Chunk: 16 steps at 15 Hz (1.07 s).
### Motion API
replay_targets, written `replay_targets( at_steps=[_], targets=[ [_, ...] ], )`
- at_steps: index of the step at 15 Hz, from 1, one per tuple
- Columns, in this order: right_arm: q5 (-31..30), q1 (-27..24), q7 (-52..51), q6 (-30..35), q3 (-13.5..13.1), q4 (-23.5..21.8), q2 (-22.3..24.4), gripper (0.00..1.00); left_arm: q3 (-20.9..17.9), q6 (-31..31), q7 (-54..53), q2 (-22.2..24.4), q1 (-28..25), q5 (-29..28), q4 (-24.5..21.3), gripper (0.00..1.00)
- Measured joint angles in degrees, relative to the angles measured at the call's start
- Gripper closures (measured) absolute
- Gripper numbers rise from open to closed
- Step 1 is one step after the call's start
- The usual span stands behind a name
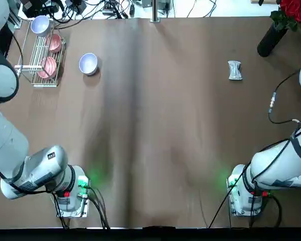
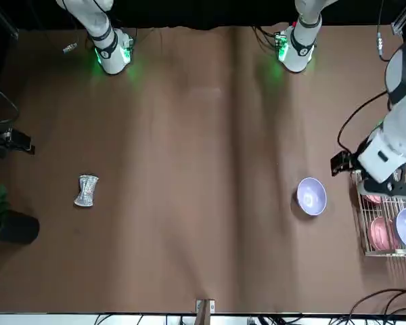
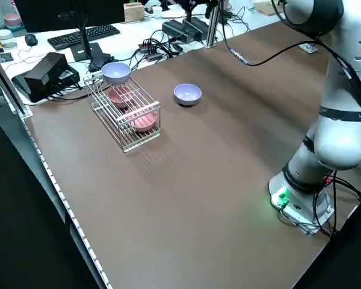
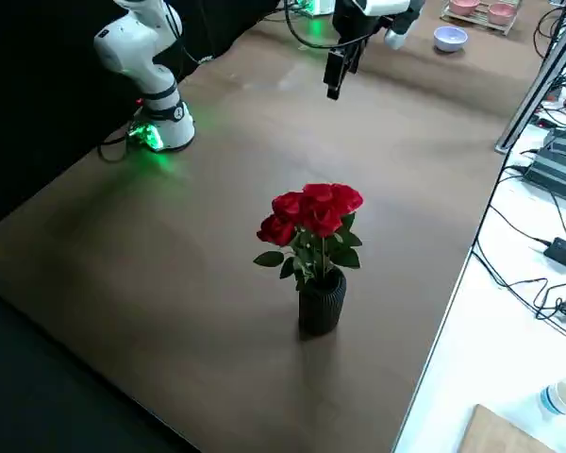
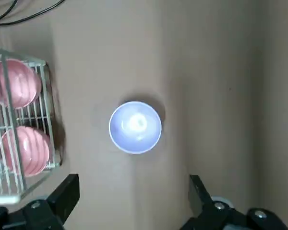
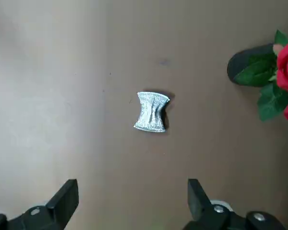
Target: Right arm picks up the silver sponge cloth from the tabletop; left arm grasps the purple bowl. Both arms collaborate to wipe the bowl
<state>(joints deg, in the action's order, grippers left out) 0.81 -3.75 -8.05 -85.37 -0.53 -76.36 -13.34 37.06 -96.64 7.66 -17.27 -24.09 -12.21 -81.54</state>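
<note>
Purple bowl (image 5: 135,127) upright on tabletop (image 1: 155,125), silver sponge cloth (image 6: 152,111) well apart, apparently flat, left hand (image 5: 134,196) and right hand (image 6: 133,199) open

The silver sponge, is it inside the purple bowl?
No, the silver sponge lies on the bare table, well apart from the purple bowl.

Lone bowl (image 1: 88,64): lay on the worktop (image 1: 155,150), right of the rack (image 1: 44,85)
Rack: stood far left, with stacked bowls (image 1: 48,67) in it
Sponge cloth (image 1: 235,70): lay well right of the lone bowl
Vase (image 1: 271,40): stood beyond the cloth, farther right, holding roses (image 1: 291,8)
</note>
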Motion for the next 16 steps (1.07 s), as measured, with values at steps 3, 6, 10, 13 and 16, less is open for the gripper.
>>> replay_targets(
  at_steps=[3, 6, 10, 13, 16],
  targets=[
    [-0.4, 0.0, 0.0, 0.6, -0.1, -2.5, 3.2, 0.00, -3.7, 2.5, -0.1, 3.0, 3.1, 0.7, 0.1, 0.00],
    [-0.6, 0.0, 0.0, 1.4, -0.1, -2.7, 4.9, 0.00, -15.7, 2.9, -0.2, 5.5, 12.6, 7.3, 0.0, 0.00],
    [-0.6, 0.0, -0.7, 1.3, 0.0, -3.2, 4.9, 0.00, -33.2, 2.0, -0.8, 9.7, 26.3, 12.6, -3.2, 0.00],
    [-0.6, 0.0, -1.2, -0.1, -0.1, -3.6, 4.9, 0.00, -36.6, 1.0, -1.1, 12.5, 29.4, 12.6, -7.1, 0.00],
    [-0.6, 0.0, -1.4, -1.0, -0.1, -3.8, 4.9, 0.00, -36.7, 0.5, -1.1, 12.5, 29.4, 12.6, -7.6, 0.00]
  ],
)
